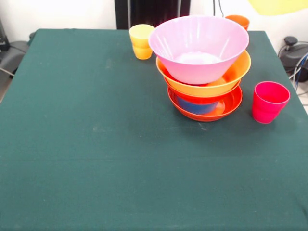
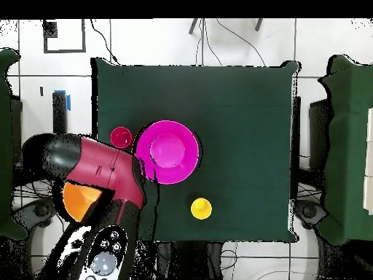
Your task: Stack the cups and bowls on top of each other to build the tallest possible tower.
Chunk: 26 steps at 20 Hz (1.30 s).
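The tower stands right of the middle of the table in the front view: a pink bowl (image 1: 198, 45) on top, an orange bowl (image 1: 240, 67) under it, then a small blue bowl (image 1: 197, 107) in a shallow red-orange bowl (image 1: 231, 103). From above only the pink bowl (image 2: 169, 152) shows. A yellow cup (image 1: 141, 41) (image 2: 201, 208), a red-pink cup (image 1: 269, 101) (image 2: 121, 135) and an orange cup (image 1: 238, 20) stand around it. The arm (image 2: 98, 166) reaches out beside the table over a large orange-yellow bowl (image 2: 76, 200) (image 1: 279, 5). The gripper is hidden under the arm.
The green table (image 1: 96, 144) (image 2: 240, 109) has its wide left part in the front view free of objects. Cables and black equipment (image 1: 291, 53) lie off the table's right edge. The robot's wrist (image 2: 102, 259) is at the bottom left of the overhead view.
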{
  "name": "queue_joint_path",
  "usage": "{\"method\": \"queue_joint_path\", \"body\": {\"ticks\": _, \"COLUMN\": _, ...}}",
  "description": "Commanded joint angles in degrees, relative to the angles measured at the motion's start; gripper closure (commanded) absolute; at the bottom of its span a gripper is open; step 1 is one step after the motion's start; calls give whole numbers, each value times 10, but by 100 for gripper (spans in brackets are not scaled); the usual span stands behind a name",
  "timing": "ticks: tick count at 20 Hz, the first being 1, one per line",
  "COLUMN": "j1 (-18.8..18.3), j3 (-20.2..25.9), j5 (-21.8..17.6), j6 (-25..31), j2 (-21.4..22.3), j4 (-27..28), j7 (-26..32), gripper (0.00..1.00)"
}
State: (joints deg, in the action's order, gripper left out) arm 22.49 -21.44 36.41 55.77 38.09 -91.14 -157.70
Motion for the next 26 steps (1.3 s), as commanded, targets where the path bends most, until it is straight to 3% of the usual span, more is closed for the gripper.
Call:
{"method": "queue_joint_path", "body": {"ticks": 1, "j1": -20, "j3": 19, "j5": -46, "j6": 59, "j2": -14, "j4": 38, "j7": -92, "gripper": 100}}
{"method": "queue_joint_path", "body": {"ticks": 15, "j1": -58, "j3": 14, "j5": -89, "j6": 91, "j2": -7, "j4": 67, "j7": -51, "gripper": 100}}
{"method": "queue_joint_path", "body": {"ticks": 26, "j1": -92, "j3": 28, "j5": -122, "j6": 87, "j2": 9, "j4": 56, "j7": -15, "gripper": 100}}
